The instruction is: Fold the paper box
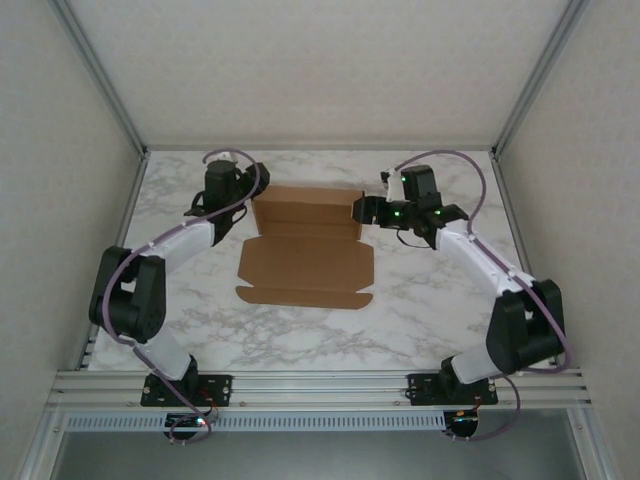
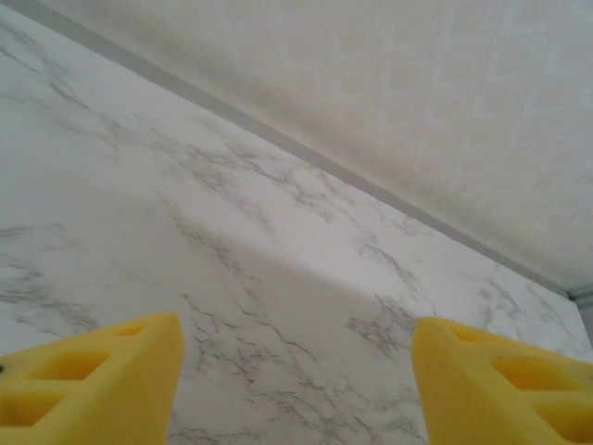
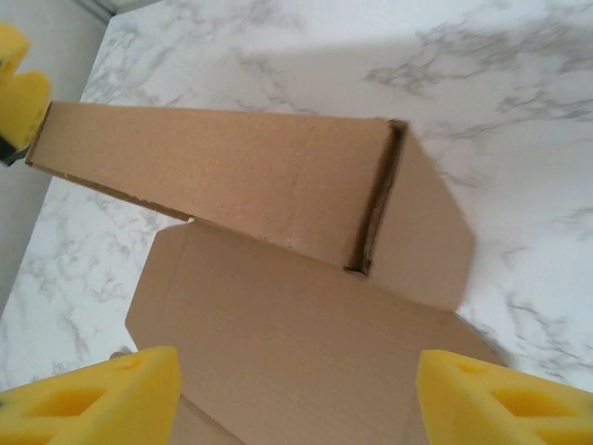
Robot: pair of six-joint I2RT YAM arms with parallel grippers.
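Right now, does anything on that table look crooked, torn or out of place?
Nothing looks torn or spilled. The paper box is only half-folded: its far wall stands up while the wide front flap lies flat on the marble table.

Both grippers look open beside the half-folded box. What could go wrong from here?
1. The left gripper and right gripper are both open, so nothing holds the paper box; its raised far wall may flop down flat.
2. The right gripper sits at the right end of the raised far wall and could nudge or dent it when it moves.
3. The left gripper faces the bare table, so a regrasp might miss the cardboard.
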